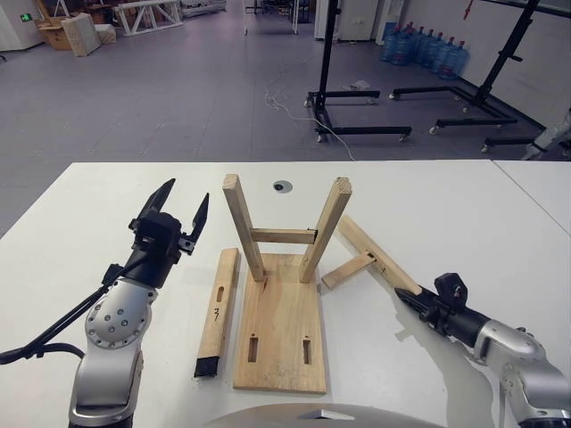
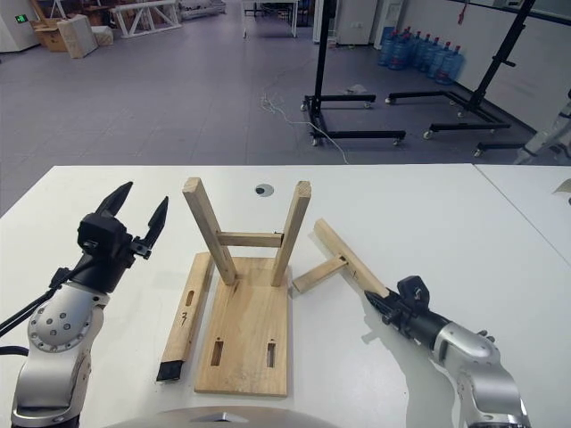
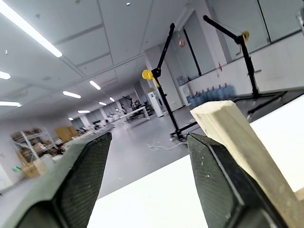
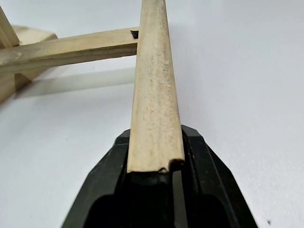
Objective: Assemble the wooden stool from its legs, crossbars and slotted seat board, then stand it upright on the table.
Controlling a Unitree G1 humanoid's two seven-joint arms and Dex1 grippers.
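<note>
Lying flat at the middle of the white table [image 1: 464, 209], the slotted seat board [image 1: 284, 343] is carrying two upright legs [image 1: 243, 227] at its far end. They are leaning slightly apart at the top, and a crossbar [image 1: 283, 236] is joining them partway up. Two open slots are showing near the board's near end. A loose leg [image 1: 219, 312] is lying on the table just beside the board's left edge, roughly parallel to it, with a slot in its upper face and a dark tip at its near end. To the right of the board, a fourth leg [image 1: 379, 259] is lying at an angle on the table, with a short crossbar [image 1: 348, 270] sticking out of it toward the board. The right gripper [image 1: 409, 300] is sitting low over the table and clamping the near end of this leg, its fingers pressing on both sides of the wood. The left gripper [image 1: 185, 198] is hanging above the table to the left of the upright legs, pointing away from the robot, with its fingers spread wide and nothing between them.
</note>
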